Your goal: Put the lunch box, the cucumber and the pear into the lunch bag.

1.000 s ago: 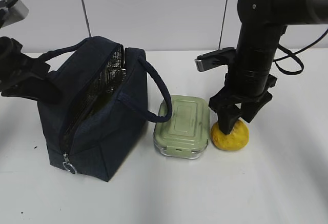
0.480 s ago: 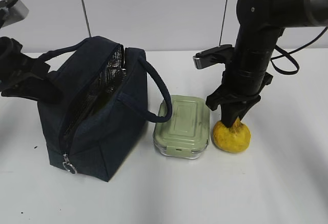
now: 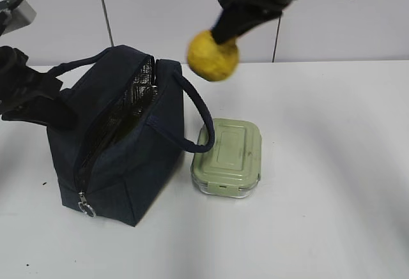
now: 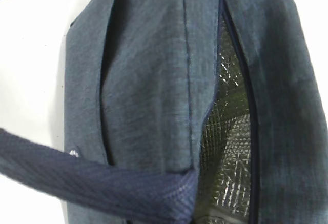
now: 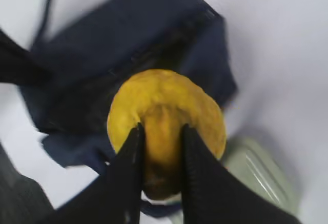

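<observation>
My right gripper is shut on the yellow pear and holds it high in the air, above and just right of the open dark navy lunch bag. In the right wrist view the two black fingers clamp the pear over the bag. The sage-green lidded lunch box stands on the table right of the bag. My left gripper is at the bag's left side, holding its left handle pulled out taut. The foil lining shows. The cucumber is not in view.
The bag's right handle arches over toward the lunch box. A zipper ring pull hangs at the bag's front corner. The white table runs to a wall at the back.
My right gripper closed on the pear beside the lunch box, lifted it off the table and carried it up and left toward the bag. The left arm and bag stayed still.
</observation>
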